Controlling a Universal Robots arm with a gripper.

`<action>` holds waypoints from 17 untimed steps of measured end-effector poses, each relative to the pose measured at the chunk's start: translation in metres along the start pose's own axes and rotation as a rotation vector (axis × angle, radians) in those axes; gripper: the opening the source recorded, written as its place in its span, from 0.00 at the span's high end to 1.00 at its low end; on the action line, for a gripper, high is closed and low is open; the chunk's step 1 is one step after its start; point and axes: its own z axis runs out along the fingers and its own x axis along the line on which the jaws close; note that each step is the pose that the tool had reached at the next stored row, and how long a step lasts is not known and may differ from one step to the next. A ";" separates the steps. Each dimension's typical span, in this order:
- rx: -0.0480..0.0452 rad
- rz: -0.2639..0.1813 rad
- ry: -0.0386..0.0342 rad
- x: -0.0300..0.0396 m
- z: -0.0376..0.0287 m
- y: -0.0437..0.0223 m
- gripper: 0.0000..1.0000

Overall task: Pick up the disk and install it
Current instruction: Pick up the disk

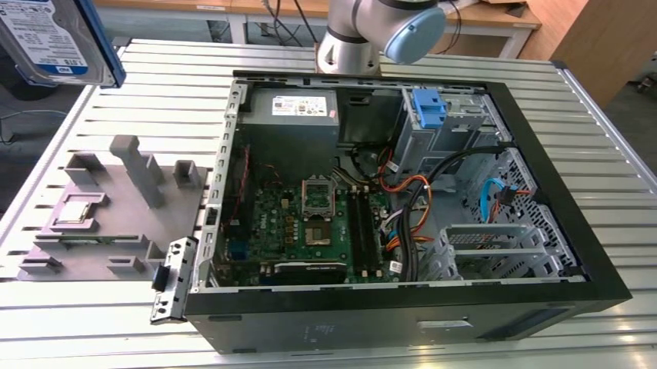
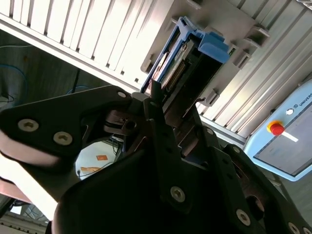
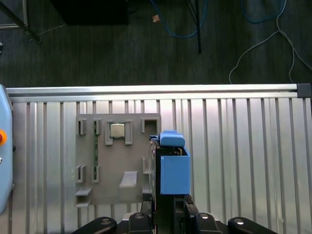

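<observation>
High at the exterior view's left, the disk point(image 1: 51, 38) hangs off the table point(image 1: 103, 338), label facing the camera. In both wrist views the end effector point(image 3: 168, 217) is clenched on it, blue rail point(image 3: 174, 173) outward, above the grey fixture plate point(image 3: 117, 165). The open computer case point(image 1: 411, 323) lies well apart; black and orange cables point(image 1: 411, 207) run beside its metal drive cage point(image 1: 493, 242), near a blue caddy point(image 1: 426, 108).

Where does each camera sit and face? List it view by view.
Exterior view: off the arm, above, looking down on the open computer; the arm's base shows.
First wrist view: on the wrist, looking down past the gripper and disk at the grey tray.
Second wrist view: close behind the gripper, along the disk.
Shared: all show the disk.
</observation>
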 end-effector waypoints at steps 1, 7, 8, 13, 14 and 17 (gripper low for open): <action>0.0000 0.000 0.0000 0.0000 0.0000 -0.0012 0.65; 0.0000 0.000 0.0000 -0.0001 0.0000 -0.0016 0.65; 0.0000 0.000 0.0000 -0.0001 -0.0001 -0.0016 0.65; 0.0000 0.000 0.0000 -0.0003 -0.0002 -0.0059 0.65; 0.0000 0.000 -0.0001 -0.0003 -0.0003 -0.0073 0.65; 0.0001 0.000 -0.0001 -0.0005 -0.0004 -0.0118 0.65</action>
